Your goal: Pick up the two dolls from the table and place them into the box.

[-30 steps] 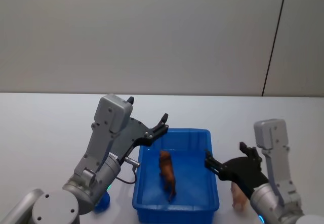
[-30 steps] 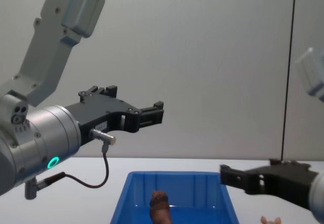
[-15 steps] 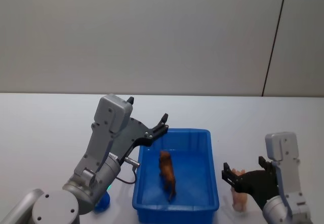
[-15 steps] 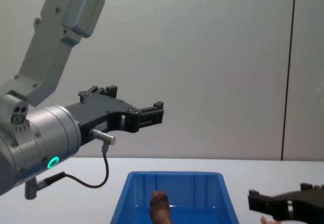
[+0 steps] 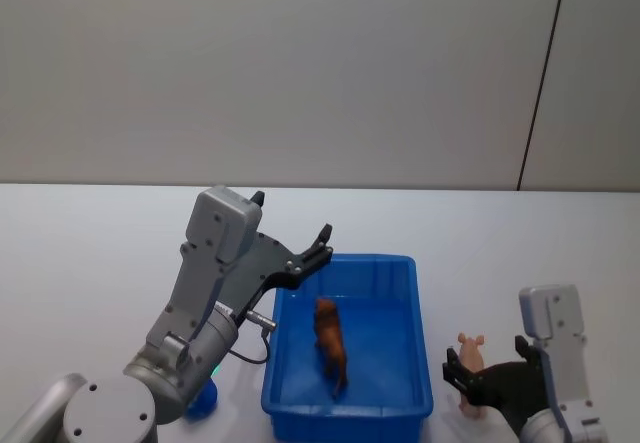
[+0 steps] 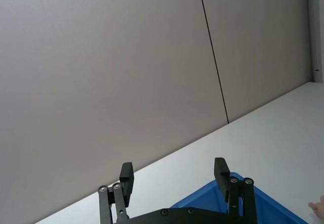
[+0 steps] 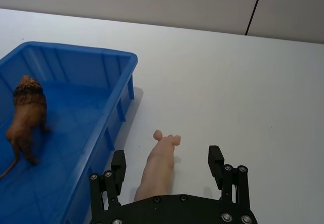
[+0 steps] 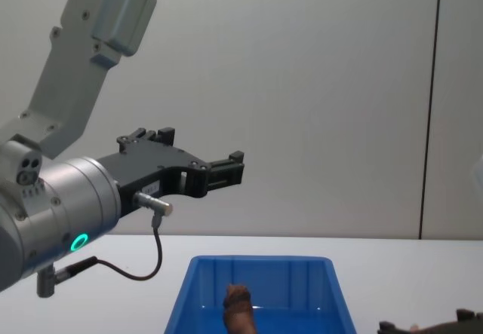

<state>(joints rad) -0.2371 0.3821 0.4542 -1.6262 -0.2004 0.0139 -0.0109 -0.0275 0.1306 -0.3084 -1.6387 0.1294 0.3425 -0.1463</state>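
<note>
White table (image 5: 80, 253) bearing a blue box (image 5: 370, 260). The left gripper (image 6: 173, 168) hovers above the box's left rim, fingers spread wide, holding nothing. The right gripper (image 7: 167, 155) is low, right of the box, fingers spread either side of the pink pig doll (image 7: 161, 159), whose rear it hides. The brown lion doll (image 7: 25, 115) stands inside the box. Open tabletop lies beyond the pig.

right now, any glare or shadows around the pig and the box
Right wrist view: the pink pig is evenly lit, no glare; the box throws a soft shadow onto the table beside its wall. Chest view: faint pale sheen on the box floor near the brown doll.
</note>
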